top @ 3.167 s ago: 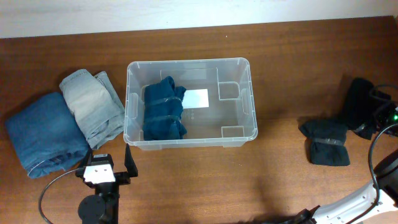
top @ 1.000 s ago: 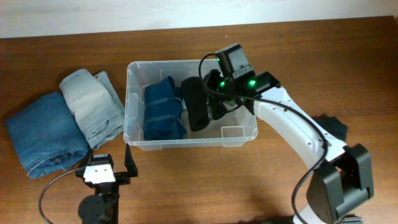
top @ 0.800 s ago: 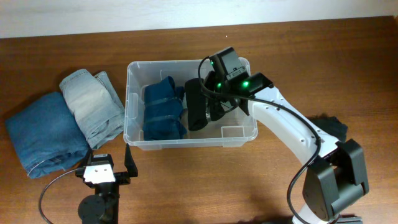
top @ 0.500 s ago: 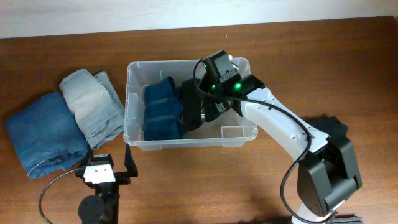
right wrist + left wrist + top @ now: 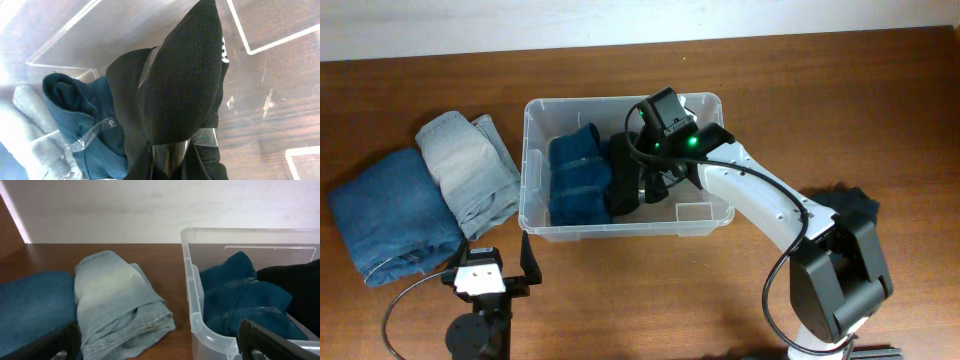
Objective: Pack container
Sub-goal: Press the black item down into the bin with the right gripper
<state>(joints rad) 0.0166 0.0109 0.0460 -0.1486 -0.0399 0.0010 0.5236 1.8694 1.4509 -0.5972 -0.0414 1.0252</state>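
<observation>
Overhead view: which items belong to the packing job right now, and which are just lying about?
In hand: container; black bundle, gripped by the right end effector; dark blue bundle already inside.
Lying about, likely awaiting packing: light denim, blue denim, black garment at far right.

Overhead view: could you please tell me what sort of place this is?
Probably a lab bench for robot packing trials: a wooden table against a plain white wall, folded jeans beside a clear container.
</observation>
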